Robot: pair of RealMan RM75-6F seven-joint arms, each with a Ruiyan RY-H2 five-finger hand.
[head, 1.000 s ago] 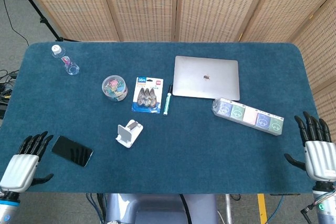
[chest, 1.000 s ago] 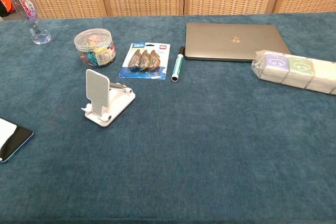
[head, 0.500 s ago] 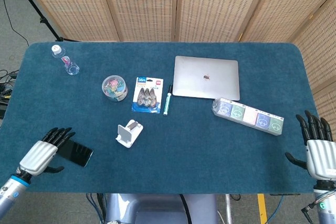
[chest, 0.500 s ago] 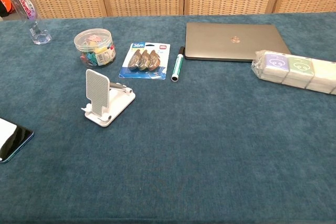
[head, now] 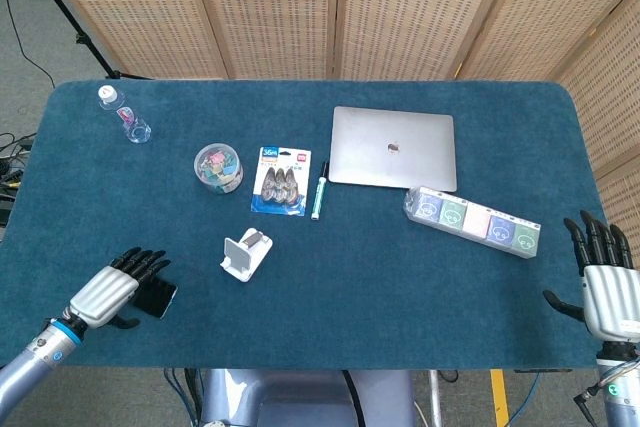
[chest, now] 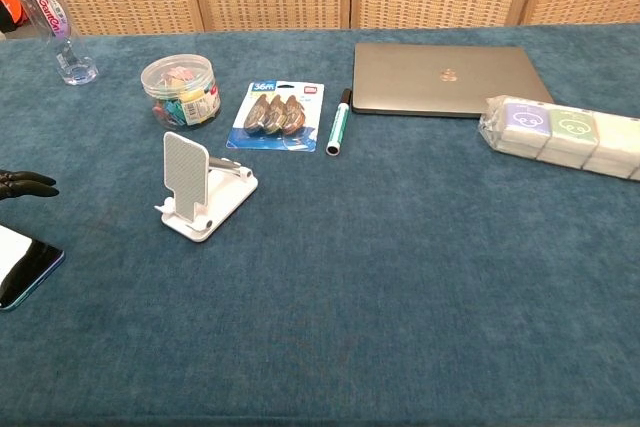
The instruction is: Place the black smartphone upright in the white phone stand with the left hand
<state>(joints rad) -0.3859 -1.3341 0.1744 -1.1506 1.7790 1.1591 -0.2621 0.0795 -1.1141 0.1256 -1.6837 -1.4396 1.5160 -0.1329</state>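
Left hand: the left hand (head: 112,289) has moved in from the near-left table edge and now sits over the black smartphone (head: 157,298), covering most of it in the head view. Its fingers are spread and extended, dark fingertips (chest: 28,184) just entering the chest view at the left edge. It holds nothing yet.
Change: within the last second the hand has travelled right and forward, from beside the phone to above it. The phone itself has not shifted.
Black smartphone: lies flat on the blue table (head: 400,287) near the front-left corner, screen up; only its right end shows past the hand in the head view, and one corner shows at the left edge of the chest view.
Contact: cannot tell whether the fingers touch the phone or hover above it.
White phone stand: the white phone stand (chest: 200,190) stands upright and unoccupied, apart from the phone, toward the table centre.
Right hand: the right hand (head: 604,284) is held above the table near the right edge, fingers apart, empty, taking no part.
Task status: reach phase nearly complete; grasp, lift and placement not yet done.
Next requirement: judged, the fingers must close around the phone's edges, which is awkward with a thin slab lying flat on cloth.
Risk: judged, the phone may slide on the fabric rather than lift.
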